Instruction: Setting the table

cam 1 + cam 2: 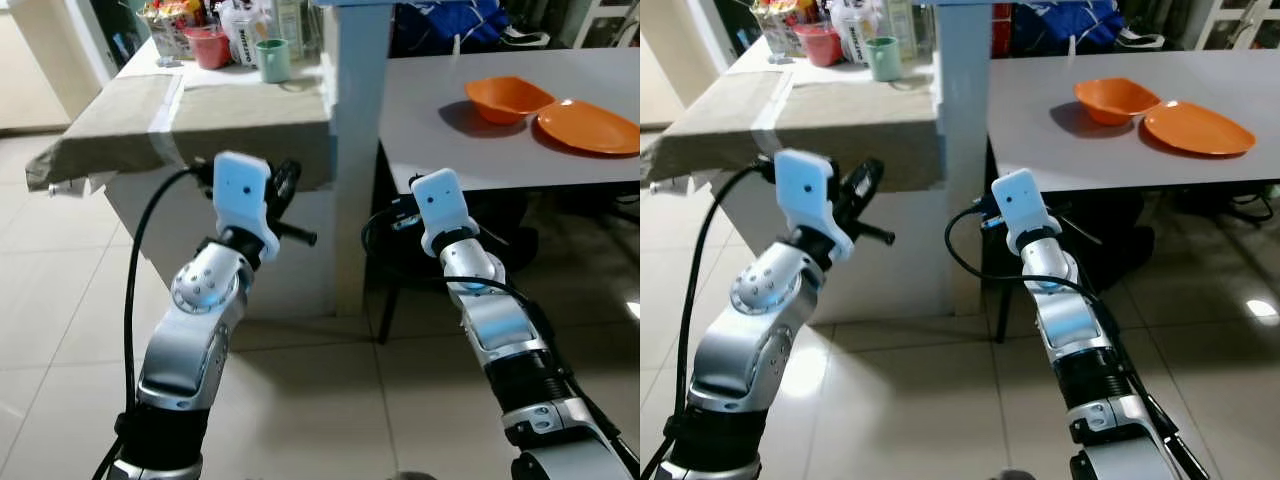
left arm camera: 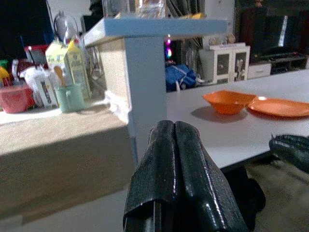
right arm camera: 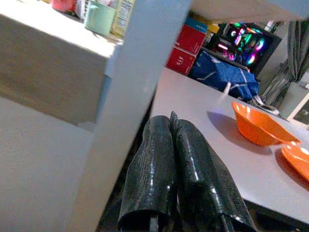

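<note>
A bowl [image 1: 506,98] sat on the table [image 1: 430,130] just left of a plate [image 1: 590,126]; a post [image 1: 355,150] stood between table and counter [image 1: 200,115], which held a cup [image 1: 272,60].

My head cameras look forward and down; both wrist cameras sit low, facing along closed grippers toward the orange bowl [image 2: 228,102] all views share.
</note>
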`<state>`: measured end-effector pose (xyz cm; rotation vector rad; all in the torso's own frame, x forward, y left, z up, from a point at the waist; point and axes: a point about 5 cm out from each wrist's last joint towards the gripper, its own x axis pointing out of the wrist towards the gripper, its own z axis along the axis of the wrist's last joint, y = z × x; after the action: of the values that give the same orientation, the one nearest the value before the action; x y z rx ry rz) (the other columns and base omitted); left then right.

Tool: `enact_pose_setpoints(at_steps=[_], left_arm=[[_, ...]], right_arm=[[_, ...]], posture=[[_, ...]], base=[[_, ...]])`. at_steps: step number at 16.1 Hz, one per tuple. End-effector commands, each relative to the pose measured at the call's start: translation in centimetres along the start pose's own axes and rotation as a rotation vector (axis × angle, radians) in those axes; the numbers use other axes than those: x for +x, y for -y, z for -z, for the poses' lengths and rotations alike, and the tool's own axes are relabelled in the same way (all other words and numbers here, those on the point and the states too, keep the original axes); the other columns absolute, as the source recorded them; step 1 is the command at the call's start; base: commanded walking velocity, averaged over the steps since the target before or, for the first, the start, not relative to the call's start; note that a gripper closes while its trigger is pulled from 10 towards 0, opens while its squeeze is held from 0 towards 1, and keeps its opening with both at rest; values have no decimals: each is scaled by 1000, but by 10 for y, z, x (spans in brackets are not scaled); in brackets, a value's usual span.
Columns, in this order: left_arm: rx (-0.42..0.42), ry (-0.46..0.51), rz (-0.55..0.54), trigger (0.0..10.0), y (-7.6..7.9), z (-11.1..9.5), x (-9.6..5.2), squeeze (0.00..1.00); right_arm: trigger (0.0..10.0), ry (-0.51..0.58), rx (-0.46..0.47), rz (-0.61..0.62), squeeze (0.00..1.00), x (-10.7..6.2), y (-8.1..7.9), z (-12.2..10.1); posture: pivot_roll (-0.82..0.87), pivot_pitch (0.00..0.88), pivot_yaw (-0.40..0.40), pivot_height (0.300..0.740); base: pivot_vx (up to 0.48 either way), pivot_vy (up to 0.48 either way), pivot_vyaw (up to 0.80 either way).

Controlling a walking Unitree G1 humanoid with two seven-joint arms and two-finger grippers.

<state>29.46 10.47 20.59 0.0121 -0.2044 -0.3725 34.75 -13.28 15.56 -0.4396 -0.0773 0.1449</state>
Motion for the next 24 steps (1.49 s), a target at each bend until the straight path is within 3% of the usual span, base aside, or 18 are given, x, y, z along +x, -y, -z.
enact_pose_setpoints(at_steps=[1,8,10,11,24], left_arm=[[7,-6,1,10000,3,1,1,0],[26,-15,-2,10000,1,3,2,0],[93,-9,-74,10000,-6,2,3,0],[85,-4,-76,10000,-8,1,4,0],[103,3,-14,10000,-2,0,5,0]], right_arm=[[10000,13,-13,21,0,0,7,-2],[10000,9,-11,25,0,-2,8,-1],[10000,7,-9,28,0,-2,8,-1],[10000,9,-7,29,0,-1,8,-1],[10000,11,-1,29,0,0,2,-1]], posture=[[-184,21,79,740],[-187,24,83,740],[-186,25,84,740],[-184,24,88,740],[-183,0,97,740]], base=[[296,-375,0],[322,-352,0],[326,-349,0],[326,-349,0],[301,-370,0]])
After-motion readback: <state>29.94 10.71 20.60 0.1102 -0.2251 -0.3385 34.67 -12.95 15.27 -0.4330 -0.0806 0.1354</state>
